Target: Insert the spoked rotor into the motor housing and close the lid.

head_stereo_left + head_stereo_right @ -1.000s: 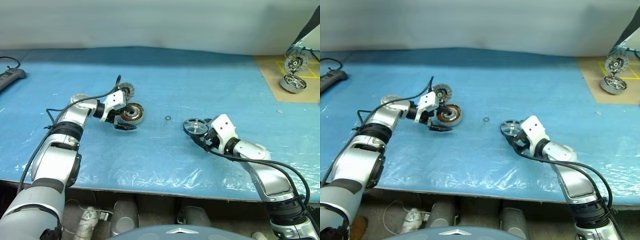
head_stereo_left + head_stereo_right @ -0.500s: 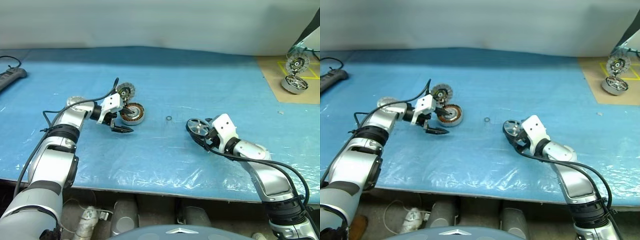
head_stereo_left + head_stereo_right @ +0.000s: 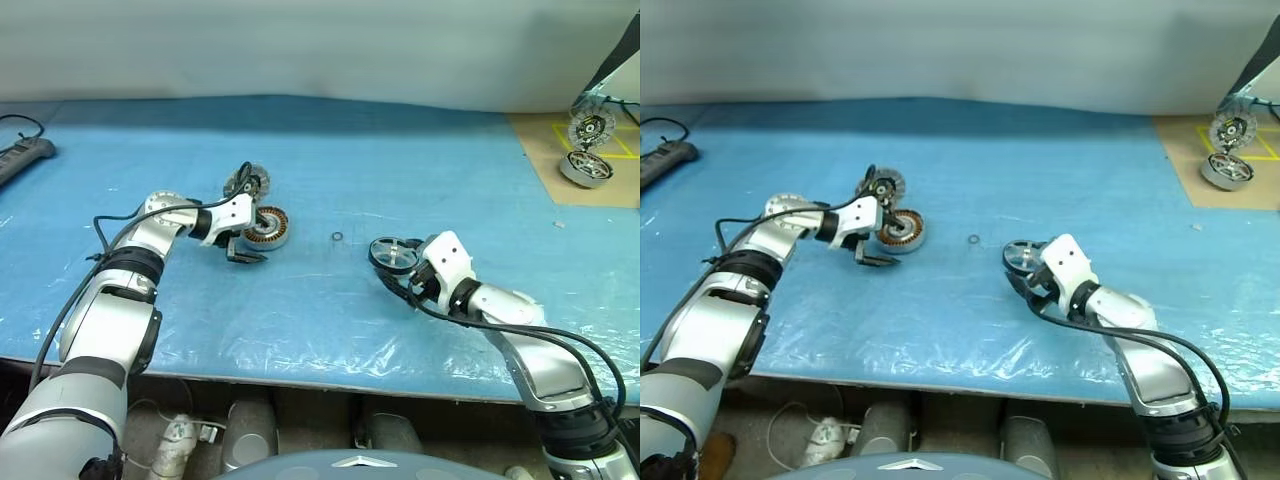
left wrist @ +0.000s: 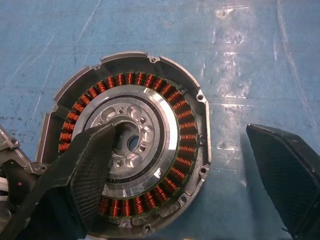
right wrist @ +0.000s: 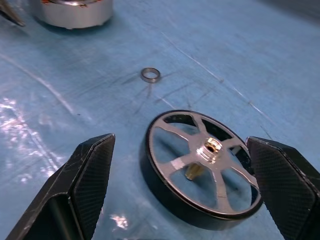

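Left end effector [image 4: 185, 170] rolled, straddling motor housing [image 4: 127, 150].

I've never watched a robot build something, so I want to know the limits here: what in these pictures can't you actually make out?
- The lid: in the head views the left arm and its cable cover part of it, so its face stays unclear.
- The motor housing: in the left wrist view a finger of the left gripper hides part of its hub.
- The parts on the brown board: too small to identify in the head views.
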`<action>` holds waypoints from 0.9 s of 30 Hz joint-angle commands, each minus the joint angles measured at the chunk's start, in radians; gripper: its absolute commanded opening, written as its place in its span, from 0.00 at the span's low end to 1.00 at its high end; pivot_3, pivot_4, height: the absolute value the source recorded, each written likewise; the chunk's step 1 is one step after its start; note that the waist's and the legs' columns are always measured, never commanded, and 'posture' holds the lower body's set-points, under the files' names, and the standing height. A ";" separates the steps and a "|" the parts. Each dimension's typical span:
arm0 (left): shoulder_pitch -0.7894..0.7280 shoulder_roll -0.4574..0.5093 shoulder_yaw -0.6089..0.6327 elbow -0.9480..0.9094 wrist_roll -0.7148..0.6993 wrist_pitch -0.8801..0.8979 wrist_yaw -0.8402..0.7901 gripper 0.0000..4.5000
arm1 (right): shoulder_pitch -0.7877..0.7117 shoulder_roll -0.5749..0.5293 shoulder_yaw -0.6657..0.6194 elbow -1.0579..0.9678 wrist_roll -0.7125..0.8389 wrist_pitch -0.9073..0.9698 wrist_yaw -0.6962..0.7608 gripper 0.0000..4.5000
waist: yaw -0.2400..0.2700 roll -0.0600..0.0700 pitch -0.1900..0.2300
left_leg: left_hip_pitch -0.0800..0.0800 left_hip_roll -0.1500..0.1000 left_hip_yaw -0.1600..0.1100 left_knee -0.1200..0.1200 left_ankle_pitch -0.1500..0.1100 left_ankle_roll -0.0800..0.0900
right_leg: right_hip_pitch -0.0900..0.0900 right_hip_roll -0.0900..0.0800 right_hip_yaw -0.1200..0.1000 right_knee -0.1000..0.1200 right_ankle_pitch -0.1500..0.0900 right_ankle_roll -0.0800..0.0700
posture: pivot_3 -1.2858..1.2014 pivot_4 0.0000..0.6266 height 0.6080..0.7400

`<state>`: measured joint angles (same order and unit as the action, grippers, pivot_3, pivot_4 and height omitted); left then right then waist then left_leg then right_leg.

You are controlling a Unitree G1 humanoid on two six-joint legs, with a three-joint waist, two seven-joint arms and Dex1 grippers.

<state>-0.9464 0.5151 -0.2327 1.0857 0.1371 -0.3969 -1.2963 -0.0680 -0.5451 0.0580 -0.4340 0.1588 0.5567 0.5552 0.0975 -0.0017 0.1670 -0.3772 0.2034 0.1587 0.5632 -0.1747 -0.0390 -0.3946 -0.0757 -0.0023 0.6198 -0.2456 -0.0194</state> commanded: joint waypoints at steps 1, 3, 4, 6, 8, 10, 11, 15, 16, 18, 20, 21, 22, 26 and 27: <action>0.012 -0.006 -0.040 0.037 0.040 0.017 -0.045 1.00 | -0.008 -0.001 -0.007 -0.056 0.005 0.009 -0.006 0.99 | 0.001 0.000 0.000 | 0.001 0.000 0.000 0.000 0.000 0.000 | 0.001 0.000 0.000 0.000 0.000 0.000 | 0.52 0.24 1.00; 0.004 -0.007 -0.052 0.043 0.062 -0.005 -0.016 1.00 | -0.012 0.003 -0.013 -0.049 -0.003 0.010 -0.020 0.99 | 0.002 0.000 0.000 | 0.002 0.000 0.000 0.000 0.000 0.000 | 0.002 0.000 0.000 0.000 0.000 0.000 | 0.52 0.24 1.00; 0.002 -0.010 -0.055 0.044 0.066 -0.018 -0.015 1.00 | -0.011 0.006 -0.015 -0.049 -0.008 0.006 -0.030 0.99 | 0.002 0.000 0.000 | 0.003 0.000 0.000 0.000 0.000 0.000 | 0.003 0.000 0.000 -0.001 0.000 0.000 | 0.52 0.24 1.00; 0.001 -0.016 -0.054 0.039 0.056 -0.017 -0.050 1.00 | -0.009 0.011 -0.015 -0.050 -0.012 0.005 -0.040 0.99 | 0.002 0.000 0.000 | 0.003 0.000 0.000 0.000 0.000 0.000 | 0.003 -0.001 0.000 -0.001 0.000 0.000 | 0.52 0.24 1.00; -0.002 -0.020 -0.055 0.040 0.066 -0.006 -0.036 0.92 | 0.004 0.001 0.001 -0.063 -0.014 0.006 -0.033 1.00 | 0.003 0.000 0.000 | 0.003 0.000 0.000 -0.001 0.000 0.000 | 0.003 -0.001 0.000 -0.002 0.000 0.000 | 0.52 0.24 1.00; -0.008 -0.018 -0.067 0.050 0.090 -0.005 -0.019 0.92 | 0.014 -0.004 0.010 -0.068 -0.021 0.005 -0.032 1.00 | 0.004 0.001 0.000 | 0.003 0.000 0.000 -0.001 0.000 0.000 | 0.003 -0.001 0.000 -0.002 0.000 0.000 | 0.52 0.24 1.00; -0.007 -0.014 -0.072 0.053 0.095 -0.016 -0.033 0.92 | 0.016 -0.005 0.011 -0.068 -0.023 0.005 -0.033 1.00 | 0.004 0.001 0.000 | 0.003 0.000 0.000 -0.001 0.000 0.000 | 0.003 -0.001 0.000 -0.003 0.000 0.000 | 0.52 0.24 1.00; 0.001 -0.009 -0.081 0.062 0.104 -0.019 -0.043 0.72 | 0.009 0.001 0.016 -0.067 -0.024 0.006 -0.032 1.00 | 0.004 0.001 -0.001 | 0.003 0.000 0.000 -0.002 0.000 0.000 | 0.003 -0.001 0.000 -0.003 0.000 0.000 | 0.52 0.24 1.00; 0.002 -0.007 -0.085 0.061 0.109 -0.028 -0.040 0.66 | 0.007 0.001 0.017 -0.067 -0.024 0.006 -0.032 1.00 | 0.003 0.002 -0.001 | 0.003 0.000 0.000 -0.002 0.000 0.000 | 0.003 -0.001 0.000 -0.003 0.000 0.000 | 0.52 0.24 1.00; 0.013 0.001 -0.090 0.051 0.094 -0.013 -0.131 0.66 | 0.004 0.000 0.016 -0.066 -0.026 0.005 -0.034 1.00 | 0.001 0.002 -0.001 | 0.003 0.000 0.000 -0.002 0.000 0.000 | 0.004 -0.001 0.000 -0.004 0.000 0.000 | 0.52 0.24 1.00; 0.034 0.012 -0.095 0.031 0.082 0.001 -0.204 0.57 | -0.001 -0.002 0.011 -0.063 -0.026 0.002 -0.036 1.00 | 0.000 0.002 -0.002 | 0.004 0.000 0.000 -0.003 0.000 0.000 | 0.004 -0.001 0.000 -0.004 0.000 0.000 | 0.52 0.24 1.00; 0.042 0.017 -0.098 0.023 0.086 -0.011 -0.214 0.54 | -0.003 -0.003 0.006 -0.061 -0.024 0.002 -0.035 1.00 | -0.001 0.003 -0.002 | 0.004 0.000 0.000 -0.004 0.000 0.000 | 0.004 -0.001 0.001 -0.005 0.000 0.000 | 0.52 0.24 1.00; 0.049 0.023 -0.103 0.016 0.094 -0.033 -0.212 0.48 | -0.005 -0.004 0.002 -0.060 -0.023 0.002 -0.035 1.00 | -0.001 0.004 -0.003 | 0.006 0.000 0.000 -0.006 0.000 0.000 | 0.004 -0.001 0.001 -0.006 0.000 0.000 | 0.52 0.24 1.00; 0.072 0.026 -0.080 -0.022 0.066 -0.113 -0.202 0.47 | -0.008 -0.012 -0.015 -0.059 -0.013 0.006 -0.029 1.00 | -0.001 0.008 -0.005 | 0.009 -0.001 0.001 -0.012 0.000 0.000 | 0.006 0.000 0.002 -0.011 0.000 0.000 | 0.52 0.24 1.00; 0.082 0.018 -0.066 -0.042 0.038 -0.140 -0.211 0.47 | -0.007 -0.015 -0.018 -0.059 -0.007 0.009 -0.025 1.00 | -0.001 0.008 -0.006 | 0.009 -0.001 0.001 -0.013 0.000 0.000 | 0.006 0.000 0.002 -0.012 0.000 0.000 | 0.52 0.24 1.00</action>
<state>-0.9289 0.5471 -0.2635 1.0285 0.1699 -0.5074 -1.4572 -0.0630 -0.5500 0.0749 -0.4569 0.1397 0.5732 0.5258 0.0961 0.0066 0.1614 -0.3680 0.2024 0.1604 0.5491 -0.1748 -0.0391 -0.3883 -0.0762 -0.0001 0.6080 -0.2459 -0.0189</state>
